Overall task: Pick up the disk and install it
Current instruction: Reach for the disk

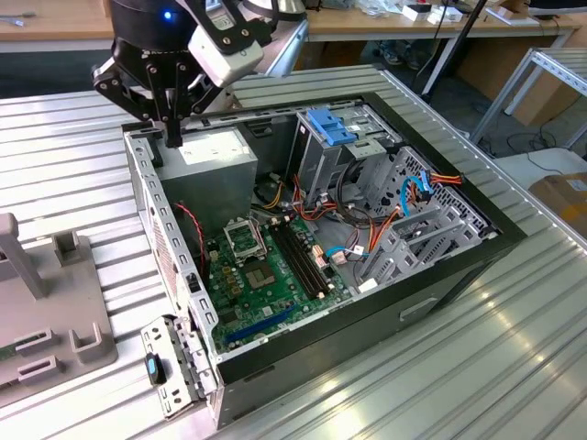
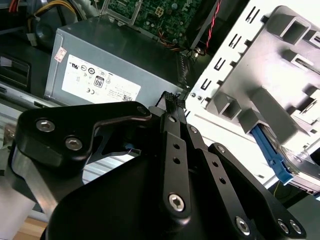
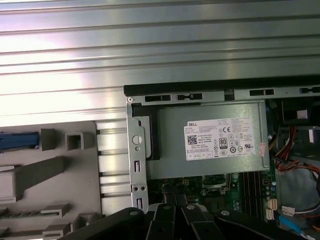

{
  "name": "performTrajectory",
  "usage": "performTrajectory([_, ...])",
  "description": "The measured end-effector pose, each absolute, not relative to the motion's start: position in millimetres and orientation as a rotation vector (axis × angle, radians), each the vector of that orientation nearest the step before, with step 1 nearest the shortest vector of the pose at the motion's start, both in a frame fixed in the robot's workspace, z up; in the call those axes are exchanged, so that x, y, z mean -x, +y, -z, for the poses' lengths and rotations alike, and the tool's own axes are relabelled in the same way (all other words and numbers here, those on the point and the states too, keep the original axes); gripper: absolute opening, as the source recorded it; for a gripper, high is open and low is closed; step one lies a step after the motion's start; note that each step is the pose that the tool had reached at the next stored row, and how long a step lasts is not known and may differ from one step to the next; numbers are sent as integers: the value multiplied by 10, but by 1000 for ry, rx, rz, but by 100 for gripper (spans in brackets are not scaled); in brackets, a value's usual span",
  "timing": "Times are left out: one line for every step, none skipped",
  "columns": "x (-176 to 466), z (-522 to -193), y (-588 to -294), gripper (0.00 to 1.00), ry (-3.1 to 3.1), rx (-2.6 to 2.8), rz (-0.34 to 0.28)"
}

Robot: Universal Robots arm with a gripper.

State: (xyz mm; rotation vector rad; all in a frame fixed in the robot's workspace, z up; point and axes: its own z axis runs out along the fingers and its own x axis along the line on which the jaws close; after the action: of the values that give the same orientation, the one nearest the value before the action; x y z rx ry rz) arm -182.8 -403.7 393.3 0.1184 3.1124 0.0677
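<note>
Disk (image 2: 272, 155): flat hard drive. What shows in the second wrist view is one blue plastic edge rail and a sliver of grey metal body. It's parked in the grey moulded plastic fixture (image 1: 87, 316) on the ribbed aluminium table (image 1: 495, 367), outside the open black-and-grey computer case (image 1: 156, 211), off to the exterior view's left of it. The first wrist view catches the same blue rail end (image 3: 17, 140) in the fixture.

Black gripper (image 1: 172, 139) hangs over the far corner of the case on the exterior view's left. It's above the grey metal power supply box with the white label (image 1: 215, 156), right by the case side wall. Jaws are together with nothing between them; the tips (image 2: 173, 98) meet in the second wrist view. It's well apart from the disk.

The light-blue plastic bracket (image 1: 330, 124) in the far bay carries no drive.

Handling, my read:
- Rigid and dense for its size, so no flex, but it'll want a firm pinch.
- Metal face is likely slick, and the plastic rails should bite better.
- Shock-sensitive, so no drops or knocks, and no squeezing across the flat faces.
- Best hold is across the two long blue edges near mid-length, so it doesn't tip.
- How much edge stands clear of the fixture, I can't tell.
</note>
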Motion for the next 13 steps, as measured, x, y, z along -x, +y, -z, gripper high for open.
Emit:
performTrajectory([1831,-3933,-4037,11,3112,-118,-68])
performTrajectory([1833,-3933,-4037,11,3112,-118,-68])
performTrajectory([1836,-3933,-4037,11,3112,-118,-68])
performTrajectory([1837,-3933,-4037,11,3112,-118,-68])
performTrajectory([1839,-3933,-4037,11,3112,-118,-68])
performTrajectory([1841,-3933,-4037,11,3112,-118,-68])
performTrajectory([1845,-3933,-4037,11,3112,-119,-68])
performTrajectory([1847,-3933,-4037,11,3112,-118,-68])
performTrajectory([1848,-3933,-4037,11,3112,-118,-68])
performTrajectory([1853,-3933,-4037,11,3113,-118,-68])
performTrajectory([1856,-3933,-4037,11,3112,-118,-68])
performTrajectory([1857,-3933,-4037,11,3112,-118,-68])
performTrajectory([1858,-3933,-4037,11,3112,-118,-68])
